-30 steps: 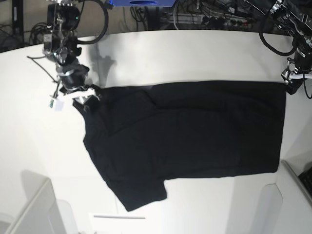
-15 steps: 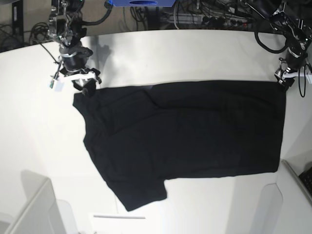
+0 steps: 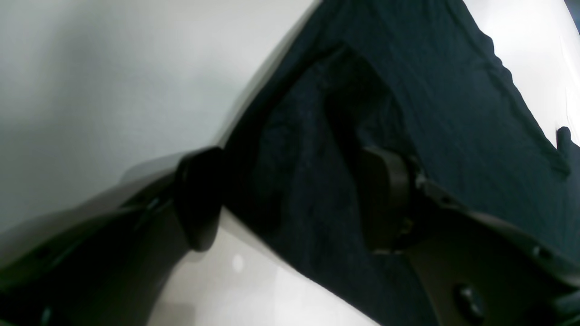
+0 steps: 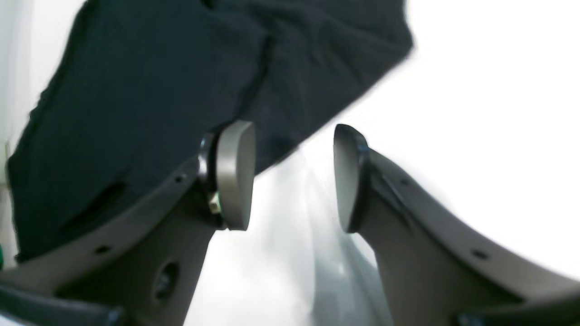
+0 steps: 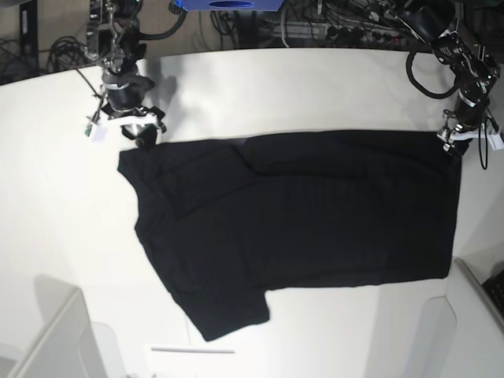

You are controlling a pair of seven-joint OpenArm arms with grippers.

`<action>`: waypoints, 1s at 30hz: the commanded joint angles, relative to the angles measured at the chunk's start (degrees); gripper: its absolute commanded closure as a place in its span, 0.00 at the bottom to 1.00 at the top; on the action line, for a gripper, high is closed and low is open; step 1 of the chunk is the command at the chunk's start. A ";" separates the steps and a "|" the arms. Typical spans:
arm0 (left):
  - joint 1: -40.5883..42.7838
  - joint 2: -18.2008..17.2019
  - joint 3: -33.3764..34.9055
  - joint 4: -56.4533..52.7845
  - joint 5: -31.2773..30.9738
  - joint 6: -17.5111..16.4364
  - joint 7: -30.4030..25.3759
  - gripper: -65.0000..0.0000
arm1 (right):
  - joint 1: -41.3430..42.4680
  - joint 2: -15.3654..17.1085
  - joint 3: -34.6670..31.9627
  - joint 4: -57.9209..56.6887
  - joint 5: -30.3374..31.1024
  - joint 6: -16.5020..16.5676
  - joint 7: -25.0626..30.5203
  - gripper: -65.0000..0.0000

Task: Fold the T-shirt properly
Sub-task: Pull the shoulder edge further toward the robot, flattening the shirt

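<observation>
We see the T-shirt (image 5: 299, 220) folded in half lengthwise on the white bench (image 5: 299, 87), plain black side up, its long axis running across the base view from the sleeves at the left to the hem at the right. The 2 arms stand at its 2 upper corners. The right claw (image 5: 140, 132) sits in the upper left of the base view, just above the shoulder corner; in the right wrist view its jaws stand apart with nothing between them, and the cloth lies in the upper left of that frame, behind 1 pad and just beside the gap. The left claw (image 5: 455, 142) is at the upper right of the base view, over the hem corner; in the left wrist view its jaws are spread wide and straddle the raised cloth edge, not closed on it. We judge the left claw better placed: cloth already lies between its pads, while the right one must shift toward the shirt before closing.
</observation>
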 commanded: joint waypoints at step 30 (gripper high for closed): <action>-0.10 -0.65 -0.01 0.31 0.51 0.31 1.57 0.71 | 10.00 1.62 0.07 -17.51 10.53 0.28 4.00 0.45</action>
